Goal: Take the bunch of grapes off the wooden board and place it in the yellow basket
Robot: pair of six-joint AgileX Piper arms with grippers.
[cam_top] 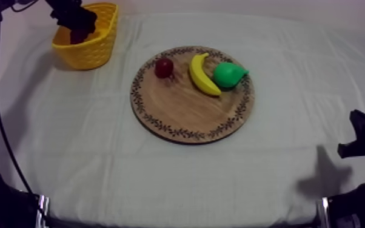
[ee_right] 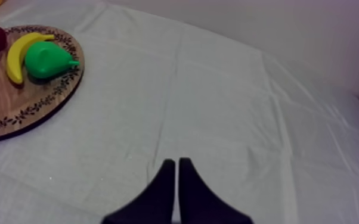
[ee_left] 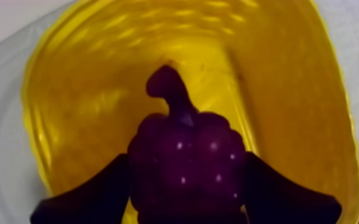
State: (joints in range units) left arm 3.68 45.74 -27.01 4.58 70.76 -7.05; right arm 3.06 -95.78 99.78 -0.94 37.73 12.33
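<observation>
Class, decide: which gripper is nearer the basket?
Left. The left gripper hangs over the basket, opening around the grapes; the right gripper sits on the opposite side, beyond the board.

In the left wrist view the picture's edge cuts off part of the bunch of grapes point(ee_left: 185, 161) — from above the left pincer point(cam_top: 79, 29) hides most of the bunch, and the wooden board point(ee_right: 21, 101) runs off the right wrist view's edge.

I saw open worktop point(cam_top: 306, 103) right of the board point(cam_top: 185, 115) (fruit point(cam_top: 203, 74) crowded its far half); the basket point(cam_top: 100, 48) stood far-left.
</observation>
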